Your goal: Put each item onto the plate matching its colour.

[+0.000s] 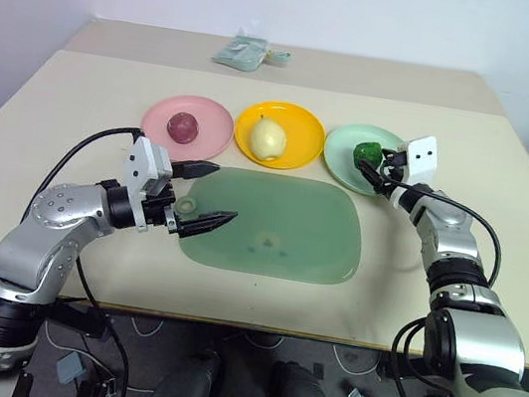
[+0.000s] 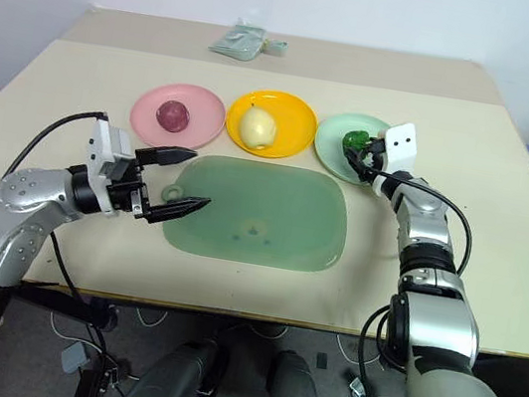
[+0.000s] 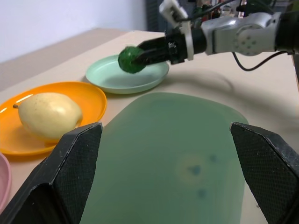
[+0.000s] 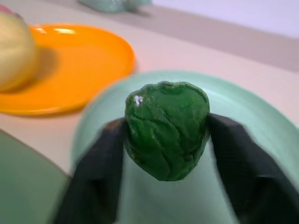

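Beige tabletop (image 1: 506, 197): the right end effector (image 4: 166, 140) grips the green lump (image 4: 166, 135) between both fingers — poised over the mint plate (image 1: 342, 155). Left end effector (image 1: 207, 192) gapes wide above the green tray (image 1: 309, 236).

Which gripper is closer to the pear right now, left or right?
Left, narrowly. The left gripper hovers open over the green tray's left side, just in front of the pear on the yellow plate. The right gripper is over the mint plate, shut on the green lump.

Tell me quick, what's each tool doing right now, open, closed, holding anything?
Left tool: open, empty, over the green tray.
Right tool: closed on the green lump, over the mint green plate.
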